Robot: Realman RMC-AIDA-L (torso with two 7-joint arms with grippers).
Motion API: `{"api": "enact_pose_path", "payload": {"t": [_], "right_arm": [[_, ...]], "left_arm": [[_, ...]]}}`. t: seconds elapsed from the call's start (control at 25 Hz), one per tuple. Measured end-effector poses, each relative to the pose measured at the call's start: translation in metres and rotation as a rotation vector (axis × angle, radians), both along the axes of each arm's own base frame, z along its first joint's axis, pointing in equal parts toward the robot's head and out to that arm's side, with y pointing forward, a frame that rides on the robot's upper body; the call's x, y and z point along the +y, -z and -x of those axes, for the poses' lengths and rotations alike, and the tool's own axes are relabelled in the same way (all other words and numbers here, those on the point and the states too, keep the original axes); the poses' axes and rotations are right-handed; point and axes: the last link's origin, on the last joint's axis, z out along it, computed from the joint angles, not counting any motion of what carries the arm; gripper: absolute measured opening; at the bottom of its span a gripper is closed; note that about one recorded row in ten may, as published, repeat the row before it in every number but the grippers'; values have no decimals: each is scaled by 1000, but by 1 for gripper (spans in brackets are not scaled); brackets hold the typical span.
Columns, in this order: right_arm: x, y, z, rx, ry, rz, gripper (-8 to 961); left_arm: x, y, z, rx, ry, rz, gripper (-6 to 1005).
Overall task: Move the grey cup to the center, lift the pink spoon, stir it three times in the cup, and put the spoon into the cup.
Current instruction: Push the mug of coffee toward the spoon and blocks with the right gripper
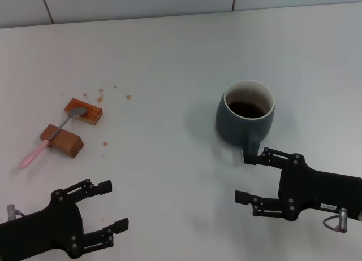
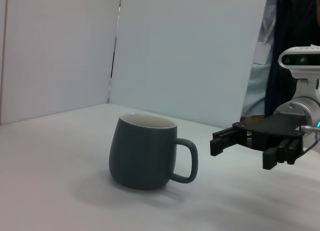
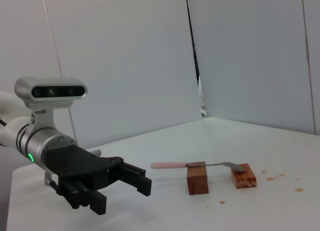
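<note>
The grey cup [image 1: 245,113] stands right of the table's middle with dark liquid inside, its handle [image 1: 252,147] pointing toward me. It also shows in the left wrist view [image 2: 142,151]. My right gripper [image 1: 246,177] is open just in front of the handle, one fingertip close beside it, holding nothing; it shows in the left wrist view [image 2: 242,150] too. The pink spoon [image 1: 34,153] lies at the left across two brown blocks, its metal bowl on the far block; it also shows in the right wrist view [image 3: 170,165]. My left gripper [image 1: 112,205] is open and empty at the near left.
Two brown blocks [image 1: 61,139] [image 1: 85,111] carry the spoon. Small brown drops [image 1: 100,97] lie scattered behind and beside them. A white wall [image 1: 169,1] bounds the table's far edge.
</note>
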Motion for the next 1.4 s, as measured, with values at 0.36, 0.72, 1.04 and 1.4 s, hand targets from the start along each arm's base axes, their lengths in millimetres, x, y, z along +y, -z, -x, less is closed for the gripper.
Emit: {"api": "enact_pose_path", "payload": {"t": [0.36,0.72,1.04,1.4], "right_arm": [[1,0,1,3,-9,2,793],[3,-34,-5,160,71,-337,768],[-8,-45,-21,183,174,-772,431],[20,-29,-45,31,403,-831,172]], "left_arm": [[1,0,-1,0,2,0,802],[0,0,0,2,-2,-1,802],[-1,0,0,-2,1,-1,802],[-1,0,-1,-5,4,0,801]]}}
